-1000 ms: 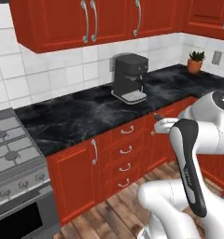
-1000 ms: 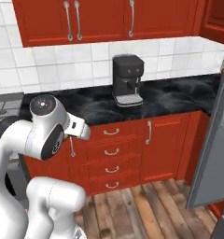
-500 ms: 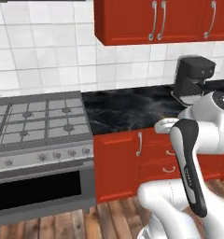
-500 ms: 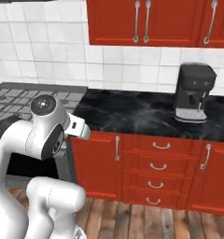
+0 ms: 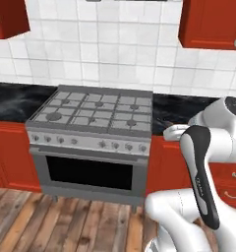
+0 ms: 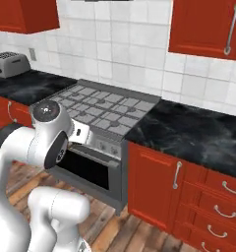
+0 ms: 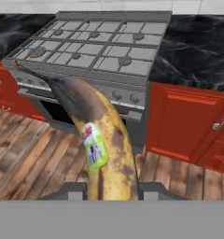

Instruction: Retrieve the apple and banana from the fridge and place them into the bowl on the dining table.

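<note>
Nearest in the hand view, the banana [image 7: 102,154] rises from between the gripper [image 7: 111,190]'s two dark tips, which stand part-way closed against its sides, holding it. It is one curved fruit, yellow with brown blotches, smooth-skinned, carrying a single green, white and red sticker near its middle. Its long axis runs from the claw up and to the left in that view, ending in a dark, tapering tip that points toward the near left corner of the stove. It hangs in the air over the wooden plank floor [image 7: 25,154], resting on nothing.

Beyond it stands one grey metal gas stove [image 5: 95,128] with flat grid grates, a row of small round knobs along its front edge and a black glass oven door [image 5: 90,172]. Red panelled cabinets [image 6: 159,187] flank it on both sides, under a glossy black worktop [image 6: 198,133] with white veins. One boxy grey toaster [image 6: 9,64] sits toward the worktop's far left end. Behind all this, white square tiles [image 5: 115,54] cover the wall, with red upper cabinets [image 6: 208,27] above.
</note>
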